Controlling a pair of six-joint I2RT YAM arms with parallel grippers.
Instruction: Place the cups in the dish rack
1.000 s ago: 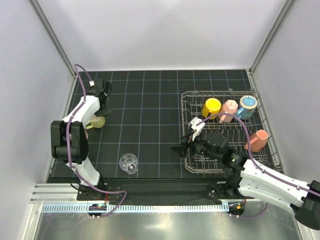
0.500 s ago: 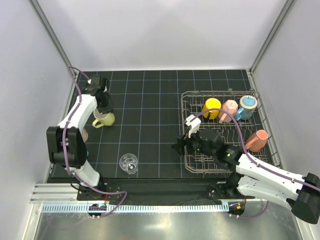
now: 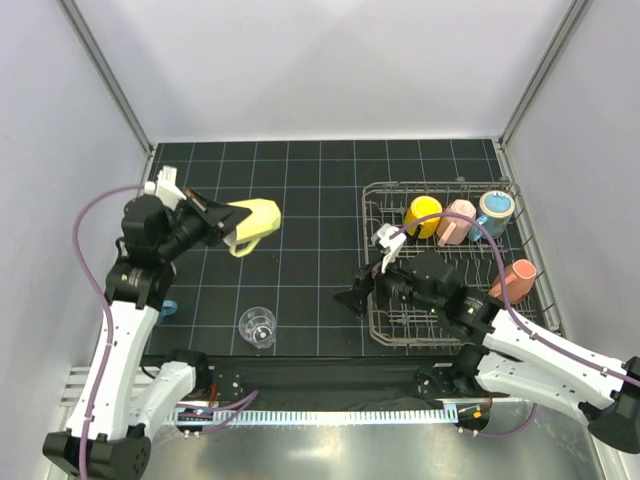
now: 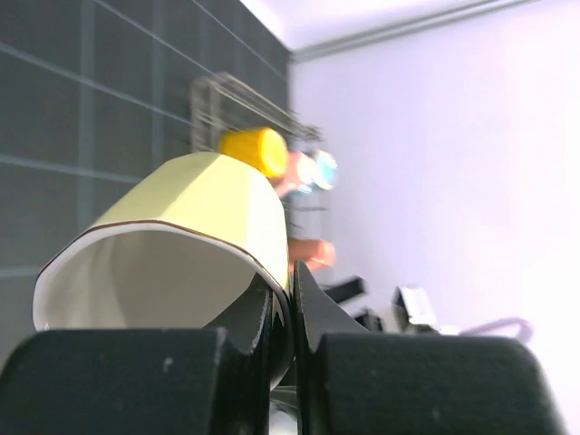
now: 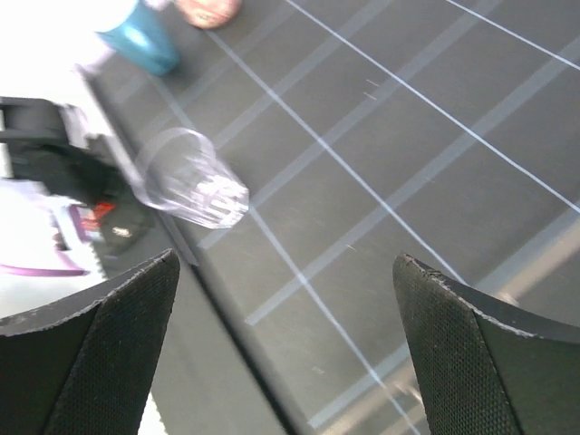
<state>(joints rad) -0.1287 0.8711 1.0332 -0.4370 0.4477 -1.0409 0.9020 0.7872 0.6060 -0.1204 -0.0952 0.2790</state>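
Grey wire dish rack (image 3: pixel 437 185) just right of right gripper (image 3: pixel 356 298). Its jaws are spread wide and empty. Left gripper (image 3: pixel 230 222) is pinched tight on the rim of the pale yellow mug (image 3: pixel 255 218): faceted, cream inside, tipped sideways, mouth toward the gripper. Clear glass tumbler (image 5: pixel 192 178) is upright, ahead of right gripper.

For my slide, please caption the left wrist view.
Left gripper pinching the rim of the pale yellow mug, dish rack behind.
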